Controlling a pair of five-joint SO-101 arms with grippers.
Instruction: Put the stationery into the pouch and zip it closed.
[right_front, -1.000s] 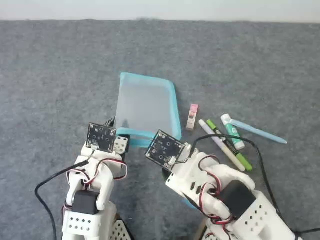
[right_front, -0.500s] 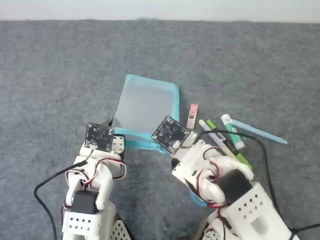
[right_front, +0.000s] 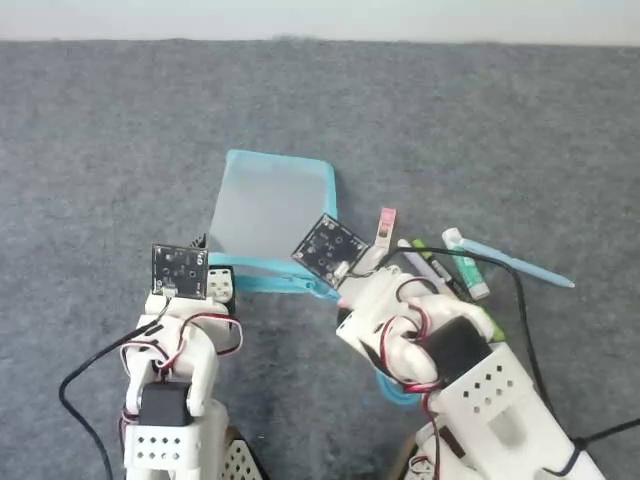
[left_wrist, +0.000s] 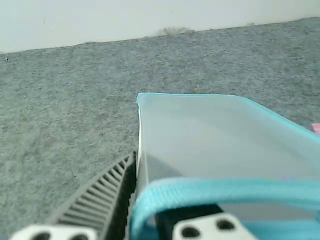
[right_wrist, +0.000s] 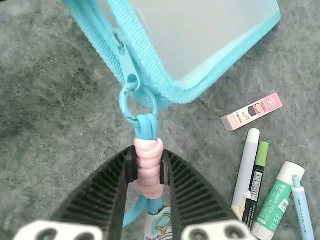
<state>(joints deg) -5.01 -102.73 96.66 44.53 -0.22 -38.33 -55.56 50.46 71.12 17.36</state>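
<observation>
The translucent pouch with teal edging is mid-table, its near edge held up off the table. My left gripper is shut on its near edge beside the teal zip band. My right gripper is shut on the pink zip pull, which hangs by a teal loop and ring from the pouch. To the right of the pouch lie a pink eraser, a white pen, a green marker, a green glue stick and a light-blue pen.
Grey carpet covers the table up to a pale wall at the back. The right arm's body lies over the near ends of the pens. Its black cable loops over them.
The right arm has swung away from the near edge with the zip pull. The left arm and the pouch have shifted left. The stationery has not moved.
</observation>
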